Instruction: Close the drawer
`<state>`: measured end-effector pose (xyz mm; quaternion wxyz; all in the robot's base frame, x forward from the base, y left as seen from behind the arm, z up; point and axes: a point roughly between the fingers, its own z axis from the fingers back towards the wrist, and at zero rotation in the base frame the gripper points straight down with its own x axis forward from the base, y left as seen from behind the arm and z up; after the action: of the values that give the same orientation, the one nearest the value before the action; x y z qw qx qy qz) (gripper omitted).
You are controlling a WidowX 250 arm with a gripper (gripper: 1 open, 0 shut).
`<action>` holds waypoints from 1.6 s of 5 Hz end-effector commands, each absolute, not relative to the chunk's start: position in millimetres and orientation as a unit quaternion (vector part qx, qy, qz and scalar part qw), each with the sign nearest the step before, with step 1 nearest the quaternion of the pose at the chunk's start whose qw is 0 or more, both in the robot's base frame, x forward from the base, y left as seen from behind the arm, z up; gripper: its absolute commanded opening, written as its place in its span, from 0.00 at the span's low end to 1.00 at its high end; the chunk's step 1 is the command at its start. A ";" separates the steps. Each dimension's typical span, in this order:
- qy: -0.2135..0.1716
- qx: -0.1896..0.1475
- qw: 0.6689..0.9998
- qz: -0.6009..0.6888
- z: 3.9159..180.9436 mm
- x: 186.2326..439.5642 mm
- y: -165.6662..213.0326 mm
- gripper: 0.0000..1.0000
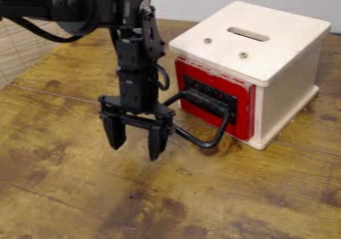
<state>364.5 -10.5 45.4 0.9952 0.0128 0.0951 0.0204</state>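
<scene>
Drawer [210, 92]: red box-shaped unit with a black front panel, set in the lower front face of a cabinet [273, 54] and protruding slightly from it, red sides showing around the panel; a large black loop handle [202, 123] of thin bent rod projects from the panel toward the camera and down to the tabletop [80, 193]; cabinet: cream-white cube with smooth matte faces and rounded edges, a narrow oblong slot [248, 32] in its top, two small dark dots on the top face near the slot; it stands at the right of the scene, turned at an angle; robot arm [94, 9]: black, jointed, glossy in places, entering from the upper left and bending down in front of the cabinet's left side; pincer [136, 143]: black, pointing straight down, its two long tapered fingers [116, 133] spread moderately apart with nothing between them, tips just above the tabletop, just left of the loop handle and not clearly touching it; tabletop: worn wooden planks, brown with yellowish and grey patches, rough grain and scuffed finish; a pale woven-looking surface [16, 49] shows at the far left edge.
</scene>
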 end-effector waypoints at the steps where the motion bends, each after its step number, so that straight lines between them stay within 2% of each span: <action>1: 0.060 0.011 0.998 0.031 65.4 374.4 -0.8 1.00; 7: 0.060 0.014 0.998 0.028 64.2 377.0 3.0 1.00; 8: 0.056 0.015 0.998 0.032 70.0 374.5 5.7 1.00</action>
<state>366.1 -5.7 45.1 0.9952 0.0147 0.0951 0.0195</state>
